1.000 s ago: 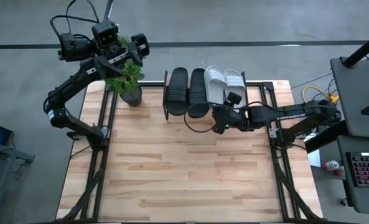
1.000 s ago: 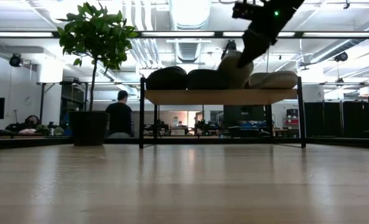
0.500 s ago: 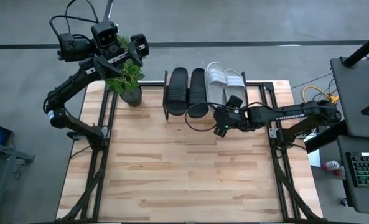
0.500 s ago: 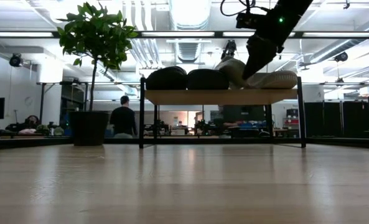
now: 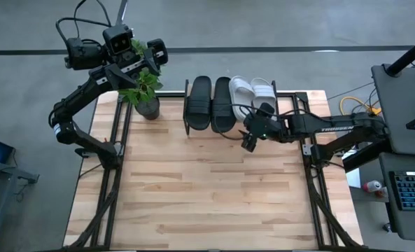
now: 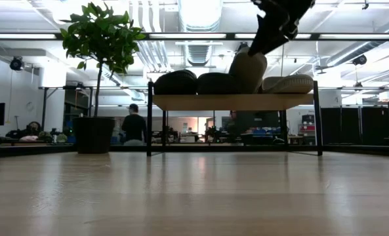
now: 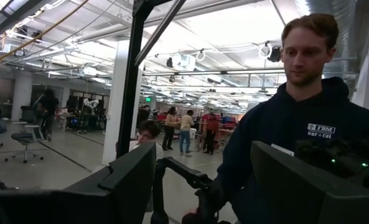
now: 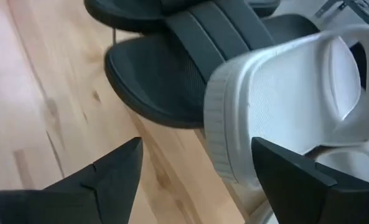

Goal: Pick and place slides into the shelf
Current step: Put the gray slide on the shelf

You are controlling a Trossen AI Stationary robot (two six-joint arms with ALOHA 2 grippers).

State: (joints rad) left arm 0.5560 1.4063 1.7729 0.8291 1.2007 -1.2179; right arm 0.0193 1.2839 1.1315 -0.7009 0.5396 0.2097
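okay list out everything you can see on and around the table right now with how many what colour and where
Black slide sandals: two, black, side by side on the shelf's left half.
Pale slide sandals: two, grey-white, on the shelf's right half; one sits tilted.
Low wooden-topped shelf: one, light wood with black frame, table's far edge.
Potted plant: one, green, dark pot, left of the shelf.
People: several, one in a dark hoodie, beyond the table.
Left gripper: open, raised beyond the table's far left corner.
Right gripper: open, just in front of the pale sandals.

Grey floor (image 5: pixel 277 28) (bright ceiling lights (image 6: pixel 197 12))

Your bench (image 5: pixel 207 196) carries a potted plant (image 5: pixel 145 94) and the shelf (image 5: pixel 193 129); on the shelf lie four slides (image 5: pixel 221 101), one white slide (image 6: pixel 248 69) tilted.
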